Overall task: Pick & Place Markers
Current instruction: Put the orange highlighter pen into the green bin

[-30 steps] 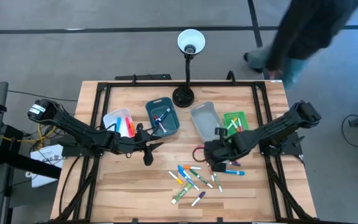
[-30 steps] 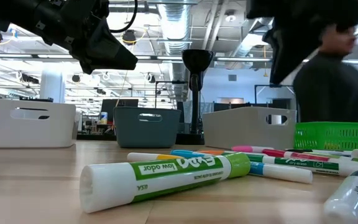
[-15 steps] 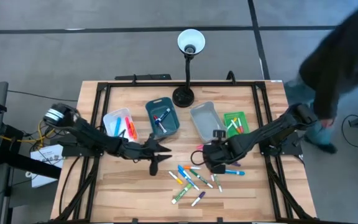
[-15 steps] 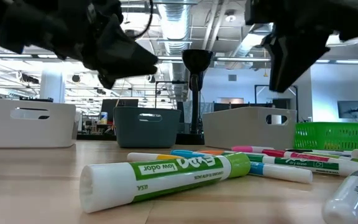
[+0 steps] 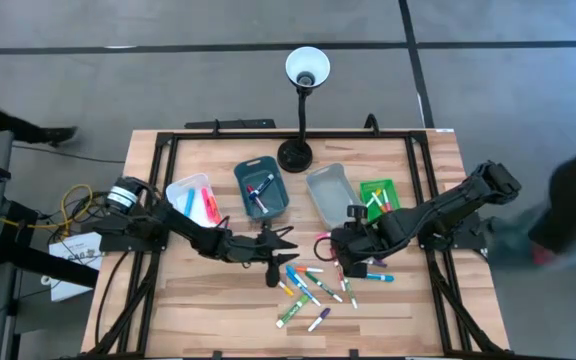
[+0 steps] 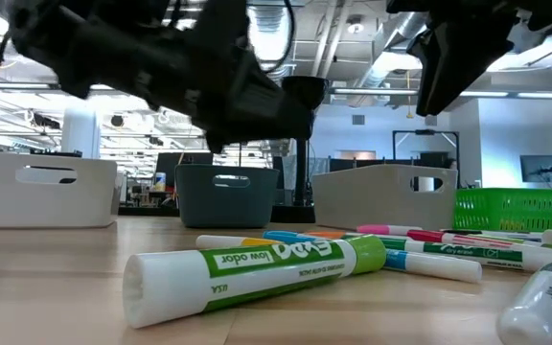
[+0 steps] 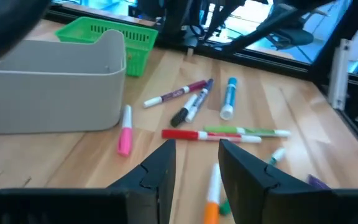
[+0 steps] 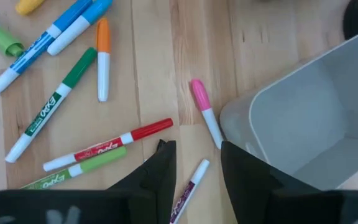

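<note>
I have the left end effector point(image 5: 278, 262) hanging over the middle of the bench point(image 5: 188, 300), just left of the loose markers point(image 5: 313, 285), with its two fingers parted a little and nothing between them. The right end effector point(image 5: 340, 262) sits at the right edge of that same scatter, near the grey bin point(image 5: 328, 193); its fingers also stand a narrow gap apart and empty. Most of the markers lie flat in a loose cluster toward the near side of the bench, some crossing or touching one another, and a few more already rest in the white bin point(image 5: 194, 197), the teal bin point(image 5: 261, 189) and the green basket point(image 5: 378, 195) farther back. From the left wrist I can pick out a red marker point(image 7: 188, 134) lying crosswise just beyond my fingers and a pink marker point(image 7: 125, 137) close beside the grey bin's wall. I judge these to be light, stiff and smooth-barrelled, so they will likely roll or skid if nudged (round plastic on bare wood). I would close across the barrel near its middle, at right angles to its length, and choose one lying clear of its neighbours.
</note>
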You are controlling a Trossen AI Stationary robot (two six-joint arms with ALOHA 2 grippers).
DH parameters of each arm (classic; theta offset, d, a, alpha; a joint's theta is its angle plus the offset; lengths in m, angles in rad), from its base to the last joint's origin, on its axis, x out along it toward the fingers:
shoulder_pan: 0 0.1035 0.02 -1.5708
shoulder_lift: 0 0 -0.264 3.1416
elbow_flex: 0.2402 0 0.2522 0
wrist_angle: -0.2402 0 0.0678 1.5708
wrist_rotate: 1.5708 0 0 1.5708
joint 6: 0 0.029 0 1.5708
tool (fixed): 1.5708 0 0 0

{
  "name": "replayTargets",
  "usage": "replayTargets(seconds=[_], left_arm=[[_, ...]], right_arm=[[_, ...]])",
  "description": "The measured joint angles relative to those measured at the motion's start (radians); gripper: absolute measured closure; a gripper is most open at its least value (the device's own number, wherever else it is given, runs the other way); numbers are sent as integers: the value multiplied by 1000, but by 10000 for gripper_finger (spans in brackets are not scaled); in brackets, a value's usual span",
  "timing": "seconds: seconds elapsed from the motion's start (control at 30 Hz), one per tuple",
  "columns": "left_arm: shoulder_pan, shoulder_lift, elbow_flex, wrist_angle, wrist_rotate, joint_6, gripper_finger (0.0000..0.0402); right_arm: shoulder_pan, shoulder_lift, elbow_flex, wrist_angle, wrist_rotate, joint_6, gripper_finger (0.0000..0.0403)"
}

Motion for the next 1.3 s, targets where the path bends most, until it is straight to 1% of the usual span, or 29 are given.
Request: replayTargets(seconds=[0.17, 0.27, 0.33, 0.43, 0.53, 0.73, 0.9, 1.07, 1.3], left_arm=[[25, 88, 63, 1, 15, -1, 284], [29, 100, 61, -8, 14, 0, 284], [24, 78, 47, -32, 26, 0, 284], [16, 15, 18, -97, 104, -8, 284], [1, -47, -18, -139, 172, -30, 284], [-49, -102, -96, -144, 169, -29, 284], [-63, -102, -118, -145, 96, -29, 284], [-59, -104, -117, -135, 91, -29, 284], [-59, -104, -117, -136, 91, -27, 284]], right_arm=[[0, 0, 0, -1, -1, -1, 284], [0, 3, 0, 20, -14, 1, 284], [1, 19, 0, 57, -34, 4, 284], [15, 56, 0, 98, -46, -7, 281], [27, 104, 0, 145, -60, -13, 267], [38, 217, 0, 317, -78, -21, 219], [38, 296, 0, 426, -99, -28, 198], [21, 369, 0, 488, -106, -29, 203], [13, 433, 2, 503, -114, -30, 243]])
